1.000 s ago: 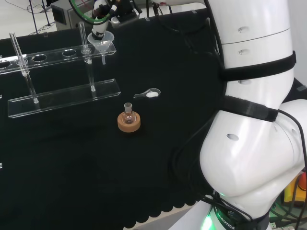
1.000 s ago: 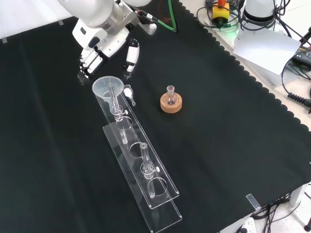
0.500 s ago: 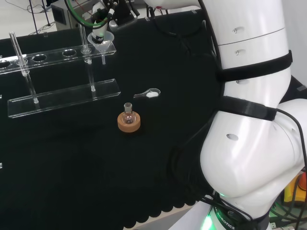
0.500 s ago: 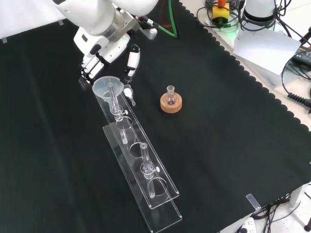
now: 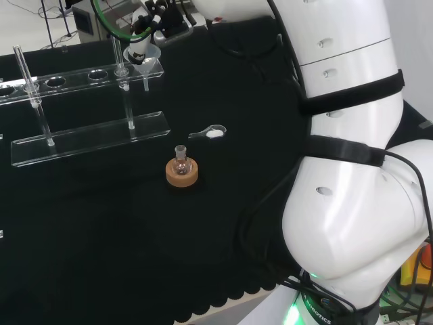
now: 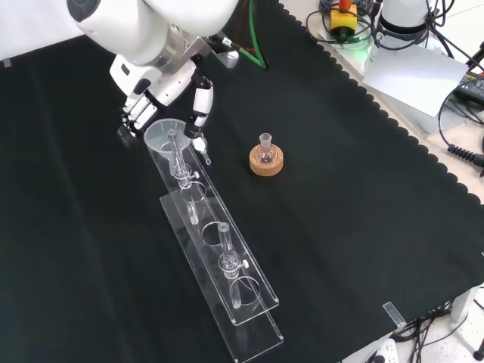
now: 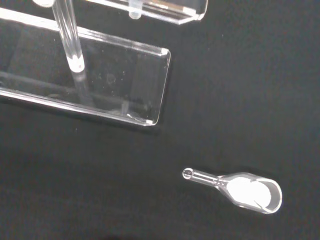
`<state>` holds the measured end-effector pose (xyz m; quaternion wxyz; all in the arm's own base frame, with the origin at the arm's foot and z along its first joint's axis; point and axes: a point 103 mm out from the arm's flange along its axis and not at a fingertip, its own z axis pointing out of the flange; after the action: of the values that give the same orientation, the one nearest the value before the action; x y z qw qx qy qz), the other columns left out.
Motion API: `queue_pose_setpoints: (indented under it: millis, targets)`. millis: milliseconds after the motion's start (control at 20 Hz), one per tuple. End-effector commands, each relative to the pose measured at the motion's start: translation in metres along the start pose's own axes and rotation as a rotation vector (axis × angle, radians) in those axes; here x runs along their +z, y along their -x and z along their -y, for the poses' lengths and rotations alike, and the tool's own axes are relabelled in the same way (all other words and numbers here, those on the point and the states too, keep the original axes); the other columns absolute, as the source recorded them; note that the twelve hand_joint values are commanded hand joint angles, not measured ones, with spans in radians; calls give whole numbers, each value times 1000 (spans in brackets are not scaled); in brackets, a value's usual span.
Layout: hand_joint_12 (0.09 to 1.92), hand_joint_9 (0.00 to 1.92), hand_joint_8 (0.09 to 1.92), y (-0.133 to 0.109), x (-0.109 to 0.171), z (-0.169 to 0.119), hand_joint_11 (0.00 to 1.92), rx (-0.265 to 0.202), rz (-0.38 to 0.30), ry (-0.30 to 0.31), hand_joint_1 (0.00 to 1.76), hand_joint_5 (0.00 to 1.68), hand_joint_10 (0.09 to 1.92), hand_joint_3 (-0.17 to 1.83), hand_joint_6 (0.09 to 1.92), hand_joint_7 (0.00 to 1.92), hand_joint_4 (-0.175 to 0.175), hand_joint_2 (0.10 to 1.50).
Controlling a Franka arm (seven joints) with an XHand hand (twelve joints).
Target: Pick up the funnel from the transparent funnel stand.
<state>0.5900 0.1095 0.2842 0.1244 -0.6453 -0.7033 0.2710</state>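
The funnel [image 6: 165, 136] is sitting in the transparent funnel stand [image 6: 219, 257], upper left of the front view; the hand [image 6: 147, 106] is hovering at its rim, fingers relaxed, grasping nothing; the funnel's stem is hard to discern.

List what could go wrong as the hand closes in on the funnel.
1. The robot hand sits right at the clear plastic funnel, fingers not yet around it; a push could tip it in the transparent acrylic funnel stand.
2. The small clear scoop holding white powder lies just beside the stand's end; a low finger could knock it.
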Motion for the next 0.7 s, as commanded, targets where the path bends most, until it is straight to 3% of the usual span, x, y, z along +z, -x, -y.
queue_pose_setpoints:
  millis: [50, 700]
  targets:
    - [1498, 0, 110, 0, 4, -1, 350, -3, -5, -9, 459, 0, 864, 304, 87, 0, -71, 625]
    - [1501, 2, 150, 1, -5, 16, 358, 1, -1, 30, 453, 0, 928, 275, 87, 0, -73, 641]
